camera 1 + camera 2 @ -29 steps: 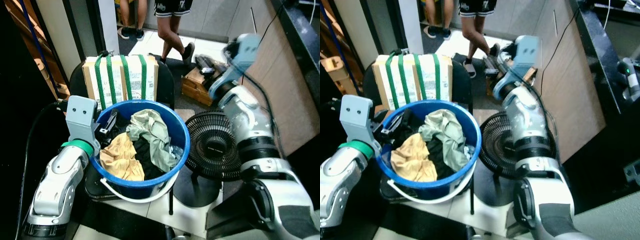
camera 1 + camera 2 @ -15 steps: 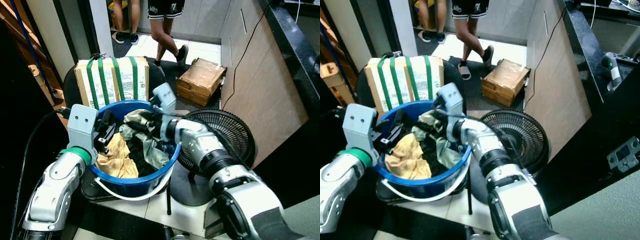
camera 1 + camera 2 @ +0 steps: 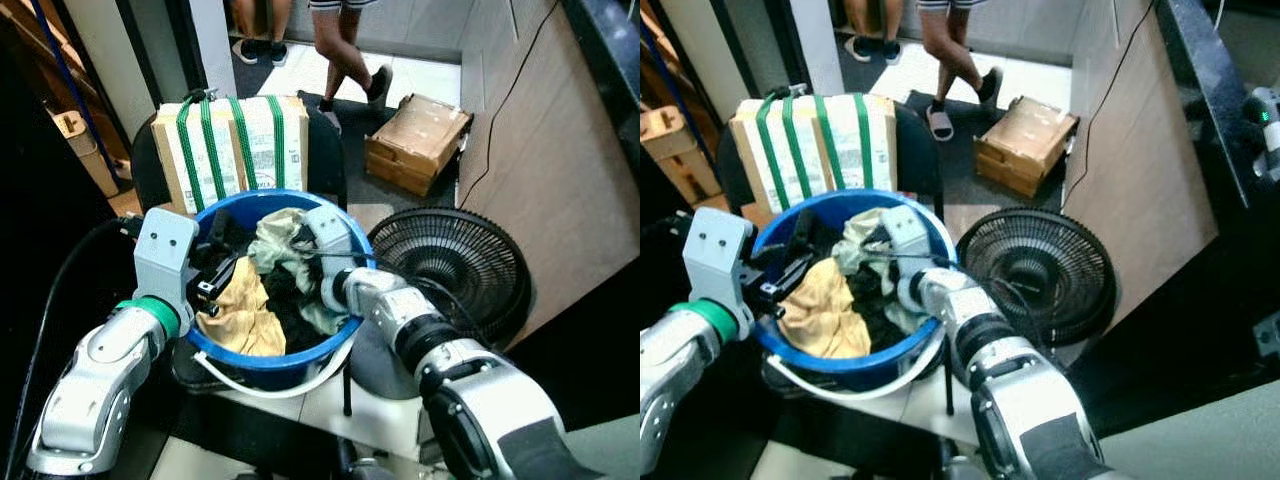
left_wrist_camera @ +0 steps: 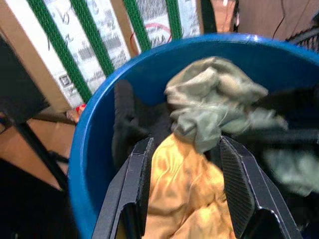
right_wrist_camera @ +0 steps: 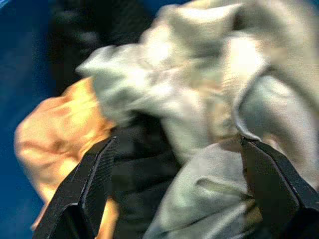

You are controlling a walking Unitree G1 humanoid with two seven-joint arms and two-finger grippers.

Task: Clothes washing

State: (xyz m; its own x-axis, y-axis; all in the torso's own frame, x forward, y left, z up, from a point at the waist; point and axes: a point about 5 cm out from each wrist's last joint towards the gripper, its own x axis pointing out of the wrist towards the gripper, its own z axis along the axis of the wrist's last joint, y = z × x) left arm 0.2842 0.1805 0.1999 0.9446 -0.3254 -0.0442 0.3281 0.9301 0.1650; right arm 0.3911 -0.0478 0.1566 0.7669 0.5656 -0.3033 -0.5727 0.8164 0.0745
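I am looking down on a blue bucket (image 3: 352,262) that is sitting on a dark chair (image 3: 330,160), in front of a cardboard box with green straps (image 3: 232,148). Clothes are filling the bucket: a pale green garment (image 3: 278,243) is lying on top toward the back, a yellow cloth (image 3: 238,312) is bunched at the near left, and dark fabric (image 3: 288,300) is showing between them. I am holding the left gripper (image 4: 183,185) at the bucket's left rim, its fingers spread wide over the yellow cloth and gripping nothing. The right gripper (image 5: 177,179) is reaching into the bucket from the right, fingers wide apart around the pale green garment, not closed on it. A black fan (image 3: 450,278) is standing on the floor just right of the bucket, with a brown carton (image 3: 417,140) beyond it, and a person's legs (image 3: 955,45) are standing at the far end.
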